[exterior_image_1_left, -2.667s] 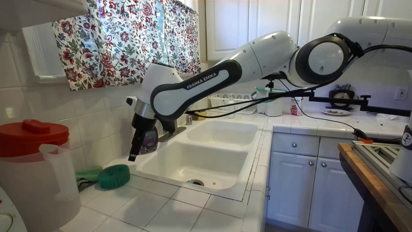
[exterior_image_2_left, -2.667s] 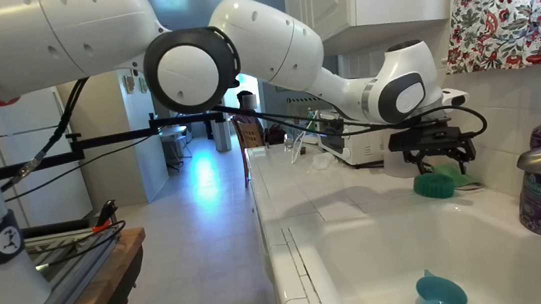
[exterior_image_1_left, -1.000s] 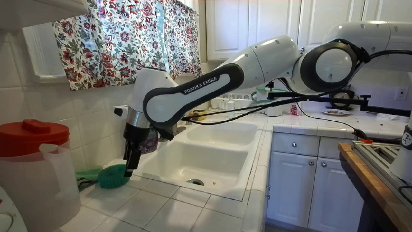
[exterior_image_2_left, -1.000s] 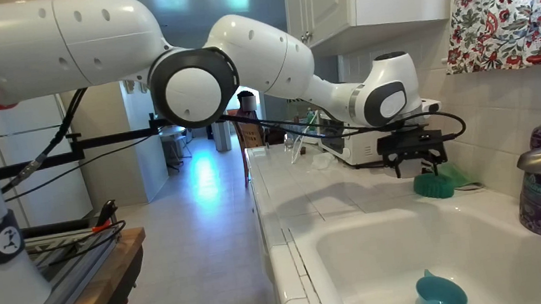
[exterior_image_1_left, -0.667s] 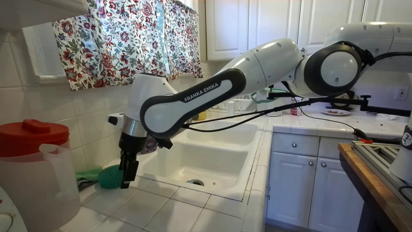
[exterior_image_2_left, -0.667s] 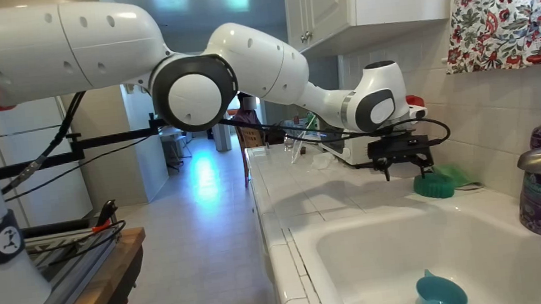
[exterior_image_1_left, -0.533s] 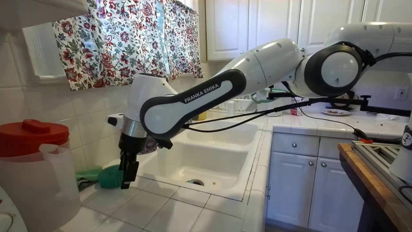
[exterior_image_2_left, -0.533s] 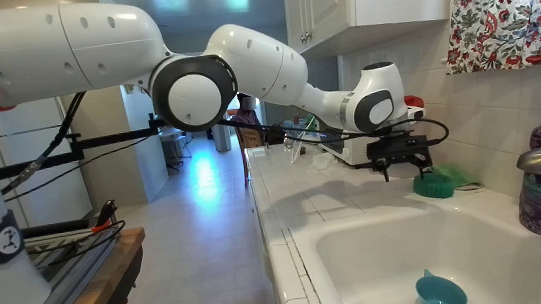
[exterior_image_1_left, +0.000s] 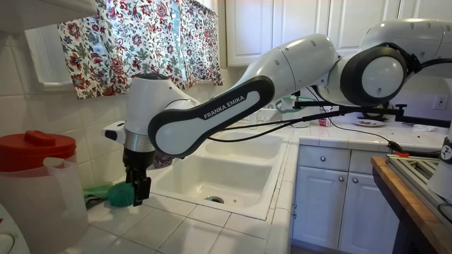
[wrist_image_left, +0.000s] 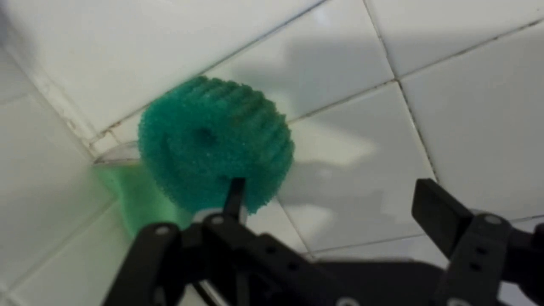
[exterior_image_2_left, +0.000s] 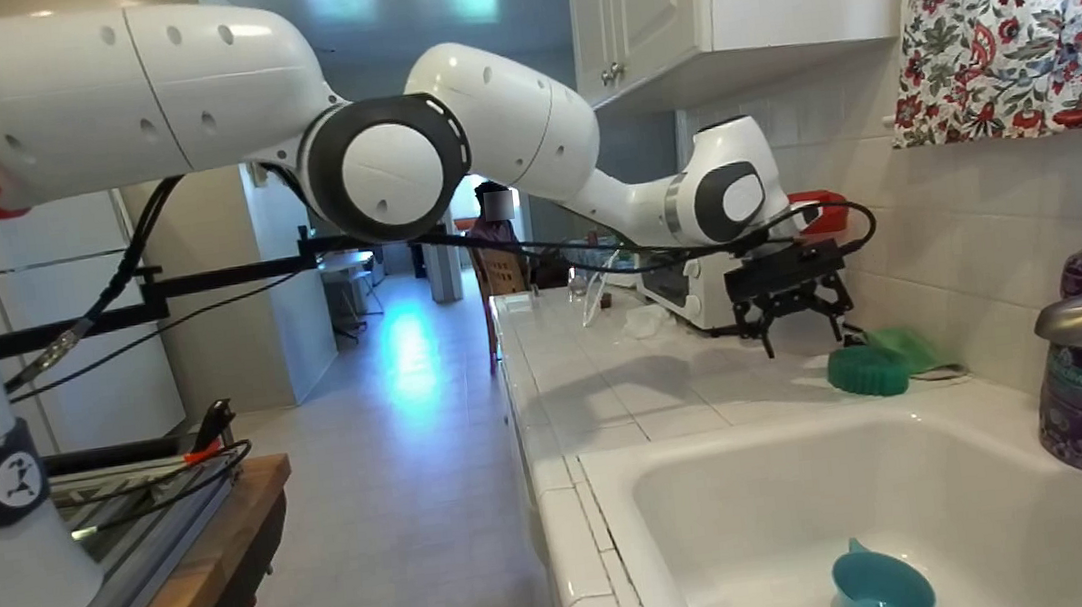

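Pincer (wrist_image_left: 330,187) just tilted a bit, spread wide | scrubber (wrist_image_left: 208,136) left of centre, wrist view | still nothing grabbed tbh

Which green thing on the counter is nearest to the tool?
The ridged, dark green sponge; the pale green thing lies farther off, by the wall.

Arm (exterior_image_1_left: 226,109) outstretched — gripper (exterior_image_2_left: 804,344) downward, spread wide
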You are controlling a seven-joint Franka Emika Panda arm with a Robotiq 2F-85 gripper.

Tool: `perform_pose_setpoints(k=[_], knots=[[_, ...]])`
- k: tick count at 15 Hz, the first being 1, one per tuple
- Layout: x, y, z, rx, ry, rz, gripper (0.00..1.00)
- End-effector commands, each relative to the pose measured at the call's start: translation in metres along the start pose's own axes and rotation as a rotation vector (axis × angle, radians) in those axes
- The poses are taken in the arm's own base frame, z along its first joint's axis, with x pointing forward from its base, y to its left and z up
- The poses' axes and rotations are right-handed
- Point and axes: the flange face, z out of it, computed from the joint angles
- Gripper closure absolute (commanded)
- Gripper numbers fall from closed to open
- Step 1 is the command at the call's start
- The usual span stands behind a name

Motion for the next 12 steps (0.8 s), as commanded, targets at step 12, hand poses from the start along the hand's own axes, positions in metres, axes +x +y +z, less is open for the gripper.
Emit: perform_pose_setpoints(k=[12], knots=[[-0.0069, 0.0091, -0.0013, -0.086, -0.074, -0.044, 0.0]])
